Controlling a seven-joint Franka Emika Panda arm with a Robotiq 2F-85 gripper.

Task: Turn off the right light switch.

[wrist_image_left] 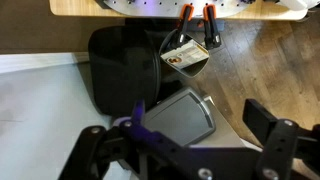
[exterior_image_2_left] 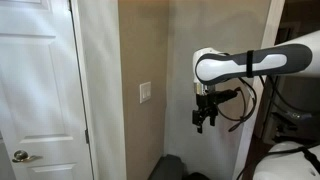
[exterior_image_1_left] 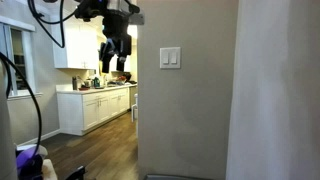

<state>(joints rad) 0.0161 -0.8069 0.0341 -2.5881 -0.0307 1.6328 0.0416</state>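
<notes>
A white square wall plate [exterior_image_1_left: 171,58] with two small white rockers sits on the grey wall. The right light switch [exterior_image_1_left: 175,58] is its right-hand rocker. The plate also shows at an angle in an exterior view [exterior_image_2_left: 146,93], where I cannot tell the rockers apart. My gripper [exterior_image_1_left: 115,54] hangs from the arm, well off the wall and to the side of the plate, at about its height. It also shows in an exterior view [exterior_image_2_left: 203,120]. In the wrist view my gripper [wrist_image_left: 190,150] points down at the floor with its fingers wide apart and empty. The switch is out of the wrist view.
A white door [exterior_image_2_left: 40,90] stands beside the wall corner. White kitchen cabinets [exterior_image_1_left: 95,105] lie beyond the wall. Below the gripper are a black case [wrist_image_left: 120,60], a grey lidded box [wrist_image_left: 175,115] and wooden floor [wrist_image_left: 270,60]. Cables [exterior_image_2_left: 245,105] hang from the arm.
</notes>
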